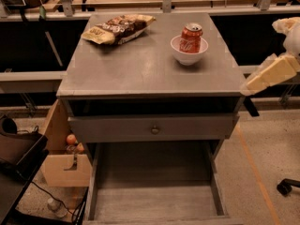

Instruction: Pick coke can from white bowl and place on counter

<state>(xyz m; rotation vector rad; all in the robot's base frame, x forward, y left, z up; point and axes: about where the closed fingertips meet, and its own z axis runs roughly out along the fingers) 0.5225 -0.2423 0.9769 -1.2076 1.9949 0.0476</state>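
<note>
The grey surface (140,64) carries a snack bag (117,28) at its far left. The gripper (267,75) hangs just off the surface's right edge, and it stands fully open. It is apart from the white bowl (187,56) at far right, in which the coke can (191,38) stands.

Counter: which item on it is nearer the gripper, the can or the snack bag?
The coke can, upright in the white bowl on the counter's right side. The gripper is beyond that right edge; the snack bag lies back left.
</note>
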